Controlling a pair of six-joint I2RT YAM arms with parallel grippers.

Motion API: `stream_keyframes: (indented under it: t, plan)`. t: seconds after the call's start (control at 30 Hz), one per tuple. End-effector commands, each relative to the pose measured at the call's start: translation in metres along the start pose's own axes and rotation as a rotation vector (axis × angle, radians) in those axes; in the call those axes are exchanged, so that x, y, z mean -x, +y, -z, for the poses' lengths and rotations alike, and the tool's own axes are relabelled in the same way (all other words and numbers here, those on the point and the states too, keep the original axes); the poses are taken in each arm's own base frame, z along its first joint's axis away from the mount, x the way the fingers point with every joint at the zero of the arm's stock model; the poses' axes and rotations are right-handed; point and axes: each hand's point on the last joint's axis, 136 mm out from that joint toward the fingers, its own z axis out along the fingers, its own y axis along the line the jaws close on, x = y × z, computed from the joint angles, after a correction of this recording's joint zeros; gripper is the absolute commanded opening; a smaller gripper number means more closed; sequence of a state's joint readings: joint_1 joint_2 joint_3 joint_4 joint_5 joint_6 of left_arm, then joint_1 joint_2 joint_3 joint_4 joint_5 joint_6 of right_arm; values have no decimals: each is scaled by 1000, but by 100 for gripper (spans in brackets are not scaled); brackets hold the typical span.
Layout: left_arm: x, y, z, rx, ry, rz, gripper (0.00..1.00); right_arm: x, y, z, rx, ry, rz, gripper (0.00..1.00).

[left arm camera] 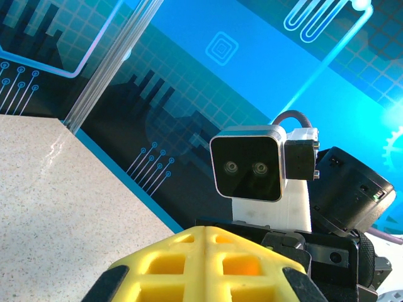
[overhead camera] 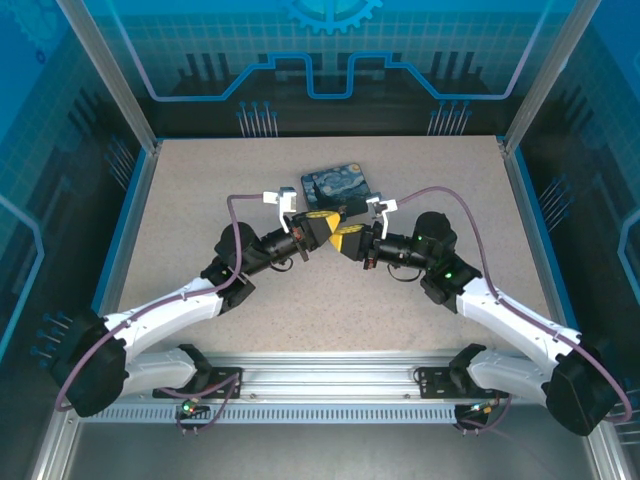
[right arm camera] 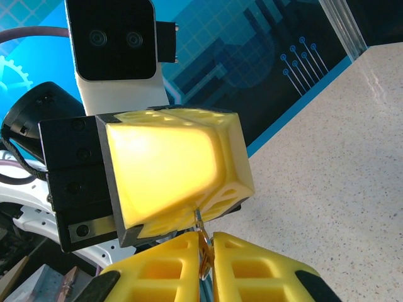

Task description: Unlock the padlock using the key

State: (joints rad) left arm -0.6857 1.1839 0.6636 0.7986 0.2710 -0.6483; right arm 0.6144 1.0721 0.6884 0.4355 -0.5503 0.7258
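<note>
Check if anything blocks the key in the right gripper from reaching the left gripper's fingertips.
Nothing visible does. The key, pinched in the right gripper, has its tip at the lower edge of the shut left gripper. Whether the padlock sits inside is hidden. The blue tin lies on the table beyond both.

A speckled beige desk (overhead camera: 200, 200) is seen in the middle of the top view, edged at left and right by a blue strip (overhead camera: 128, 215). It is enclosed by translucent blue panels (overhead camera: 330, 60) printed with a grid, circuit lines and a dark skyline pattern. A gear motif (overhead camera: 330, 12) is cut off at the upper edge. Aluminium posts (overhead camera: 105, 70) are set at the far corners, and a ribbed aluminium rail (overhead camera: 330, 385) is laid along the lower edge. The scene is evenly lit, with a faint sheen on the desk.
</note>
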Motion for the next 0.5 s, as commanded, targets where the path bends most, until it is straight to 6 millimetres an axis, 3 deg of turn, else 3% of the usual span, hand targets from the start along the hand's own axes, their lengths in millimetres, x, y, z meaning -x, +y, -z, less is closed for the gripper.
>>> stream_keyframes:
  t: [0.0, 0.33, 0.47]
  plan:
    - [7, -10, -1, -35, -24, -19, 3, 8, 11, 3, 11, -19, 26, 12]
    - [7, -11, -1, -37, -24, -18, 3, 6, 9, 2, 9, -14, 19, 11]
    - [7, -11, -1, -36, -22, -16, 4, 6, 9, 2, 10, -11, 16, 5]
